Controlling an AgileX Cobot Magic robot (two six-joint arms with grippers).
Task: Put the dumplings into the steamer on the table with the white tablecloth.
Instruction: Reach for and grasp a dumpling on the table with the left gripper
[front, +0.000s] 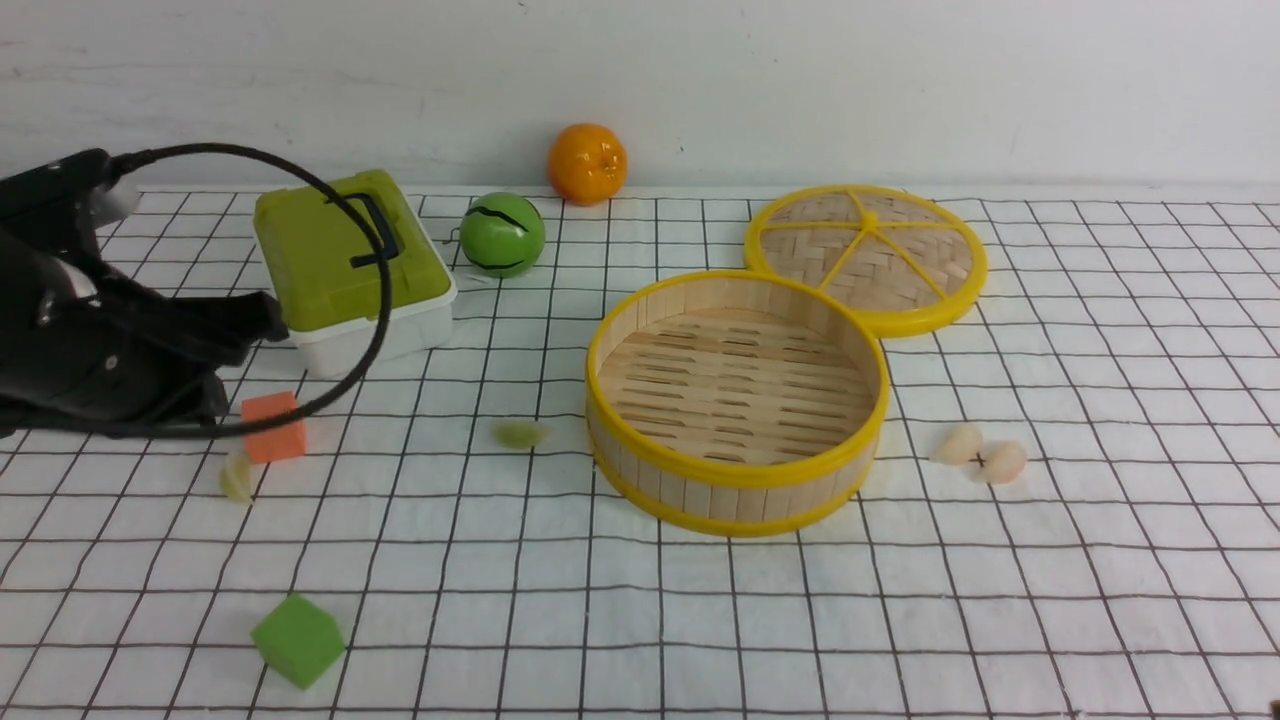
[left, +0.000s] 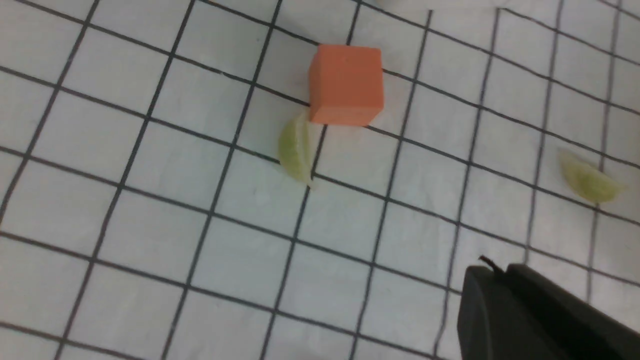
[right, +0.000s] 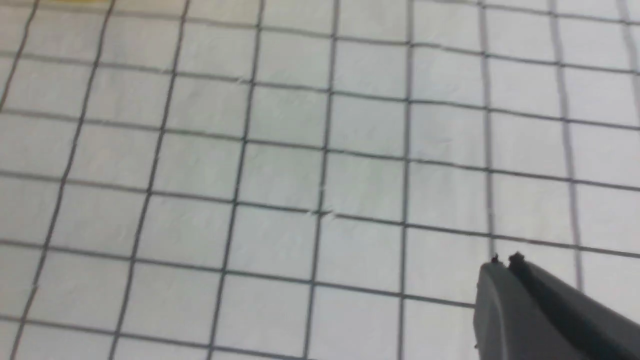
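Observation:
The steamer (front: 737, 478) stands empty at the middle of the table with the white tablecloth (front: 1100, 330). Two pale green dumplings lie to its left: one (front: 237, 476) by the orange cube, one (front: 520, 434) near the steamer. Two whitish-pink dumplings (front: 958, 445) (front: 1003, 462) lie touching to its right. My left gripper (front: 268, 318) is shut and empty, above and in front of the left green dumpling (left: 296, 150); the left wrist view also shows its tips (left: 495, 272) and the other green dumpling (left: 587, 180). My right gripper (right: 505, 262) is shut and empty over bare cloth, and is out of the front view.
A green-lidded box (front: 340, 255) with a black handle stands right behind the left gripper. An orange cube (front: 273, 426) touches the left dumpling. A green cube (front: 298, 640) lies front left. A green ball (front: 502, 234), an orange (front: 587, 163) and the woven lid (front: 866, 255) sit behind.

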